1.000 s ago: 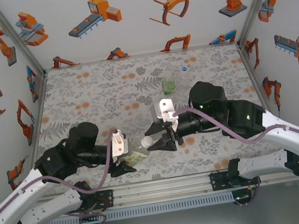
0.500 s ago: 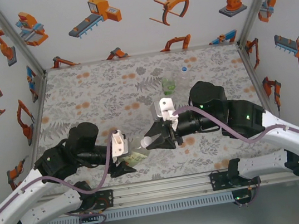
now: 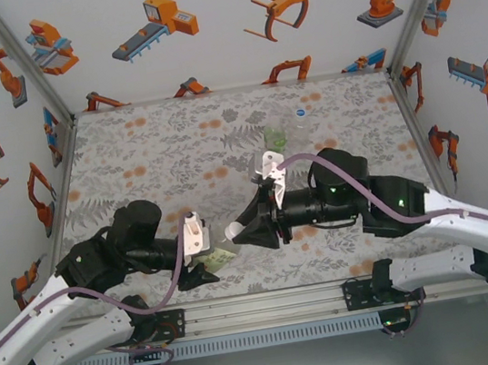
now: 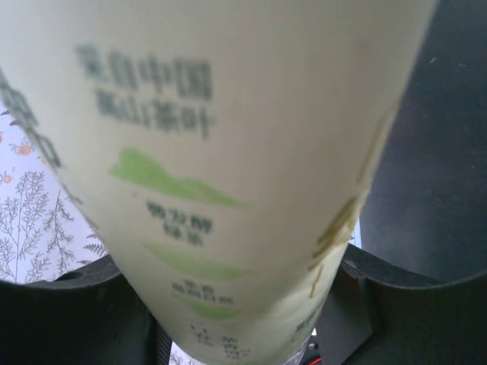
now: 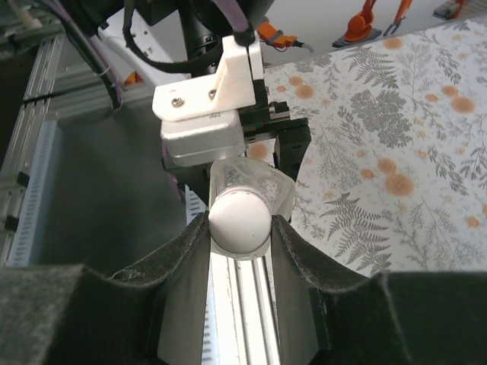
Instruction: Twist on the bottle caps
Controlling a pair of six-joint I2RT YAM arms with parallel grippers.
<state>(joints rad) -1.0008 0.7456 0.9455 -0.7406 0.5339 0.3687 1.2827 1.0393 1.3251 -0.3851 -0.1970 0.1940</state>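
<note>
Two robot arms meet near the front of a fern-patterned table [image 3: 131,163] to fit a white cap onto a small bottle

The left gripper [image 3: 203,264] is clamped around the body of the yellowish bottle [image 4: 228,152], which is tilted with its mouth towards the other arm. The right gripper [image 3: 247,230] pinches the white cap [image 5: 238,220] between its two pads, right at the bottle's mouth. Whether the threads have caught cannot be seen. To do this step well, the cap's axis probably needs to line up with the neck, with light pressure and a slow turn, since a crooked start could cross-thread. The left grip should be firm enough that the bottle does not spin. The green bottle [image 3: 275,138] and the colourless bottle [image 3: 300,124] stand side by side further back, well apart from both grippers
</note>
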